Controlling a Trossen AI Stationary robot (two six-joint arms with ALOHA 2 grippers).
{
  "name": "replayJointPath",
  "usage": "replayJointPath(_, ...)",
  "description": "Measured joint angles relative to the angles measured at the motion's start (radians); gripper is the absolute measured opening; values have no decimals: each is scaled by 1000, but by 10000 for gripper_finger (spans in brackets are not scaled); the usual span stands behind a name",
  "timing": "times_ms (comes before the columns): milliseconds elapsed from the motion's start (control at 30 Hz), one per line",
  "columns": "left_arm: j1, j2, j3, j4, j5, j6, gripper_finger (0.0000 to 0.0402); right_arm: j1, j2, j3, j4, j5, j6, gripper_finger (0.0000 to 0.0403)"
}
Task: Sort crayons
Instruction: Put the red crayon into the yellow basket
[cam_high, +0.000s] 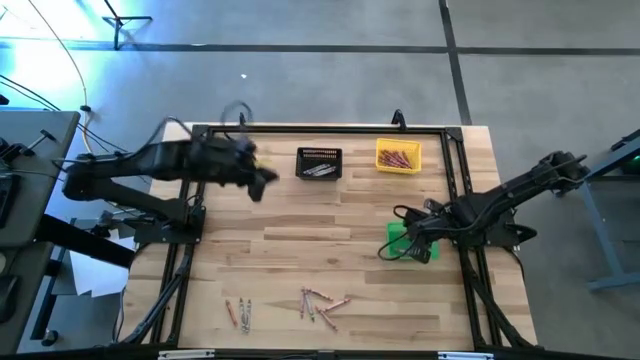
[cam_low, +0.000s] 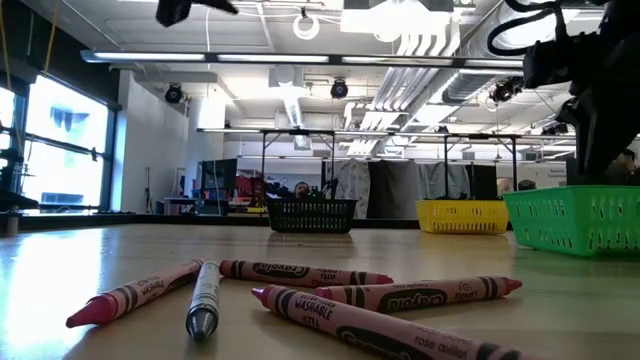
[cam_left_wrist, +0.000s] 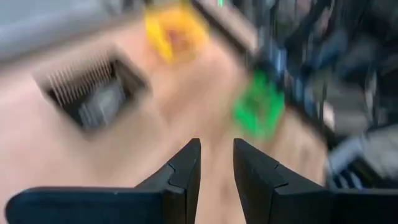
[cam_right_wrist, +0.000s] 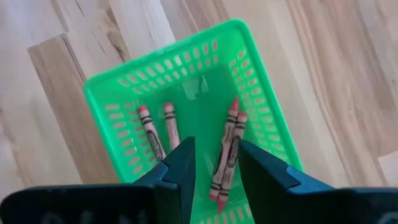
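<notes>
Over the green bin (cam_right_wrist: 186, 106) the right gripper (cam_right_wrist: 214, 163) hangs, jaws slightly open and empty, four crayons (cam_right_wrist: 229, 149) below; the left gripper (cam_left_wrist: 216, 163), also narrowly open, is near the black bin (cam_high: 319, 162).

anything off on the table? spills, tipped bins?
Nothing stands out. Black bin, yellow bin and green bin sit upright; loose crayons lie unsorted near the front edge, none off the table.

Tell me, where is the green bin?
In the high view, the green bin sits on the table's right side, under the right hand, below the yellow bin.
</notes>
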Motion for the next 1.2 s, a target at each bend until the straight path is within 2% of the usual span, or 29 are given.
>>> replayJointPath(167, -126, 123, 0, -189, 233, -128, 81, -32, 0, 19, 32, 8, 8, 107)
replayJointPath(233, -206, 171, 0, -259, 270, -194, 81, -42, 0, 28, 68, 16, 51, 107)
replayJointPath(367, -405, 251, -1, -330, 274, -408, 81, -42, 0, 51, 165, 17, 123, 107)
replayJointPath(467, -584, 295, -1, -298, 202, -632, 81, -28, 0, 58, 258, 10, 122, 107)
replayJointPath(567, -749, 342, -1, -255, 83, -880, 81, -14, 1, 58, 344, 10, 123, 107)
replayJointPath(700, -899, 417, -1, -244, -74, -1206, 81, -9, 1, 58, 397, 10, 123, 107)
replayJointPath(800, -960, 493, -1, -249, -60, -1386, 81, -9, 1, 58, 390, 10, 111, 107)
replayJointPath(933, -1007, 590, -1, -237, 40, -1562, 81, -10, 1, 58, 369, 10, 74, 107)
replayJointPath(1033, -1023, 636, -1, -177, 73, -1592, 81, -10, 1, 58, 360, 10, 65, 107)
replayJointPath(1200, -981, 677, 0, -133, 102, -1594, 81, -11, 1, 58, 354, 10, -12, 107)
